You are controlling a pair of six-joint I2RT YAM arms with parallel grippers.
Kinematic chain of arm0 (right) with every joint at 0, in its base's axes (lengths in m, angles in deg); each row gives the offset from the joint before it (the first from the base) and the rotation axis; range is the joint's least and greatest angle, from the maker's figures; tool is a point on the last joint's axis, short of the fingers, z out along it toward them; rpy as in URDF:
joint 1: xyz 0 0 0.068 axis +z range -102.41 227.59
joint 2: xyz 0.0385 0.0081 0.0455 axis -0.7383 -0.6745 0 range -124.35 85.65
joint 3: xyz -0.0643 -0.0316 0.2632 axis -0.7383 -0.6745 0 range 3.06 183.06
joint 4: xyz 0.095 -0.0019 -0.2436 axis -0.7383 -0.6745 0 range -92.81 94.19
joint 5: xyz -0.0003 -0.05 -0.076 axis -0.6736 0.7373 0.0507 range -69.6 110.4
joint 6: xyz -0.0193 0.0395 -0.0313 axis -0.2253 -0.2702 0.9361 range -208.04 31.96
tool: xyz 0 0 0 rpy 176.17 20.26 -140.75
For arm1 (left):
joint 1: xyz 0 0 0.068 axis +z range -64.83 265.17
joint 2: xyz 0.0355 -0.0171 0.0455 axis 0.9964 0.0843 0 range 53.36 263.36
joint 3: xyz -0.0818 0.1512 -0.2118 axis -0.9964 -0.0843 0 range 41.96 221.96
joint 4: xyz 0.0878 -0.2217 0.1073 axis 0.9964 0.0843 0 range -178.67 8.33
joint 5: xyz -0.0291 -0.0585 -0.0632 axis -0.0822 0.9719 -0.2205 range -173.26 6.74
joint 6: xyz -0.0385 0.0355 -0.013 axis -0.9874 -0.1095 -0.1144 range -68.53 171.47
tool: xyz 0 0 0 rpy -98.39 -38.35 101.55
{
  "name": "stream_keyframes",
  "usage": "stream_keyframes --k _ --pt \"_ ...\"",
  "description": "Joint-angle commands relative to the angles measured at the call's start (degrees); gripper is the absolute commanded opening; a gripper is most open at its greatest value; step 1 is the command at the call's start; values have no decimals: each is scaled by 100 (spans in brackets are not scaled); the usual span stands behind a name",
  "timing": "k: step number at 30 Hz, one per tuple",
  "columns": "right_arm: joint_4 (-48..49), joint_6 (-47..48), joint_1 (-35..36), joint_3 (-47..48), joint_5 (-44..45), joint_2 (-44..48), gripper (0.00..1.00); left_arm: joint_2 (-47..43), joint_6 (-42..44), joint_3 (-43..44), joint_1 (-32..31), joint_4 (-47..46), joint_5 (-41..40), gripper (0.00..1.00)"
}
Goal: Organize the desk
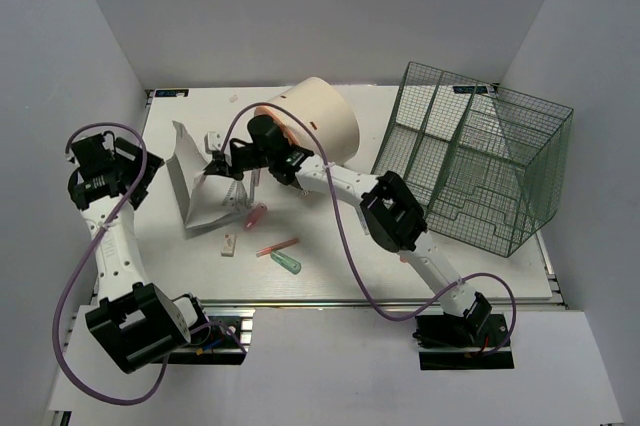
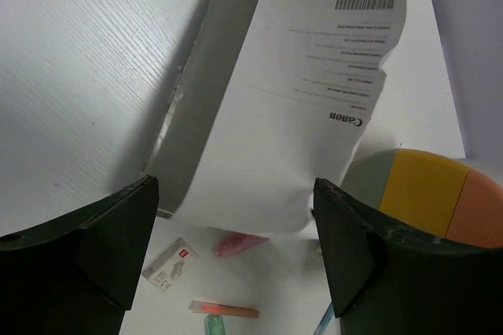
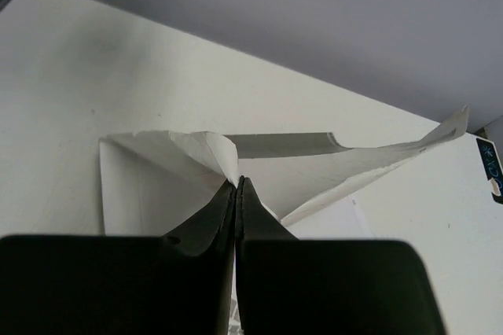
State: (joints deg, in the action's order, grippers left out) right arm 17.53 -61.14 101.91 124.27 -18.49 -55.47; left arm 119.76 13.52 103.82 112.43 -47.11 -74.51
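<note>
Left fingers (image 2: 102, 248) fill the lower corners of their wrist view, spread wide with nothing between them, hanging over the white tabletop (image 2: 78, 75). Right fingers (image 3: 212, 217) are pressed together at the bottom of their own view. They pinch a fold of the paper (image 3: 157, 185), so the sheet rises off the surface like a tent.

Seen from the top camera, the tabletop fills the middle of the frame, from the arm bases at the bottom up to the back wall, and carries everything else. Lowest on it, left of centre, a green stick (image 1: 287, 263), an orange pen (image 1: 278, 246) and a small white block (image 1: 229, 244) lie close together. A pink marker (image 1: 256, 214) lies just above them, near the paper's lower edge. Higher up, beside the right wrist, a cream container (image 1: 325, 121) has its orange rim turned to the left. A green mesh basket (image 1: 470, 161) takes up the right side, well apart from the small things.
</note>
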Motion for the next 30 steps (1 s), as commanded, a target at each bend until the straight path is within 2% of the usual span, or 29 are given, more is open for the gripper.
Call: stream_keyframes --k 1,8,13,17,30 --pt "564 -378 -62 -36 -425 550 0 93 60 -148 33 19 91 89" --pt "722 -325 -71 -203 -610 700 0 410 -19 -490 33 -244 767 77" --pt "801 -273 -80 -89 -654 717 0 462 -168 -904 33 -596 1188 74" --pt "915 -412 -80 -1 -594 709 0 463 -405 -1351 33 -1088 1585 75" --pt "1144 -949 -177 131 -479 840 0 76 -801 -2029 139 -2003 1357 78"
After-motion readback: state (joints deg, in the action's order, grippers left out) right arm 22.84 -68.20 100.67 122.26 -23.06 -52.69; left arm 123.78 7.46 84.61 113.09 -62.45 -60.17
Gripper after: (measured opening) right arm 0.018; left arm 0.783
